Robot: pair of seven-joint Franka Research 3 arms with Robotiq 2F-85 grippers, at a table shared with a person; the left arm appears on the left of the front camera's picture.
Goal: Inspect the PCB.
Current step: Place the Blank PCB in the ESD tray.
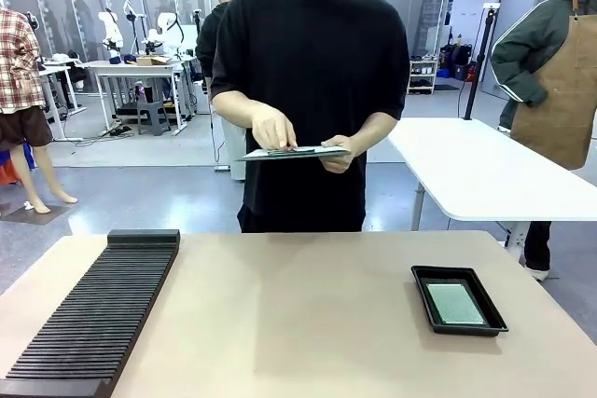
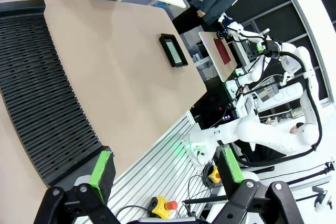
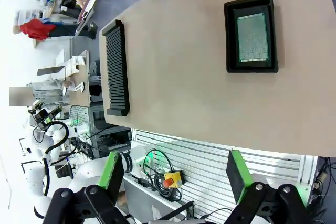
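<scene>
Lying in its black tray (image 3: 252, 66) well ahead of both open, empty grippers, the PCB (image 3: 253, 39) risked a tray-wall collision on approach.

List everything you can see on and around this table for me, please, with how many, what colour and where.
PCB: one, green, lying flat inside the tray.
Tray: one, black, shallow, on the table's right part in the front view.
Ribbed rack: one, black, long, along the table's left part.
Table: one, beige.
Clipboard: one, with white paper, held level above the far edge.
White table: one, behind on the right.
Person: one, black shirt, standing at the far side; one hand holds the clipboard, the other hand rests on top of it.
Left gripper: black with green pads, open, off the near edge.
Right gripper: same colours, open, off the near edge.
</scene>
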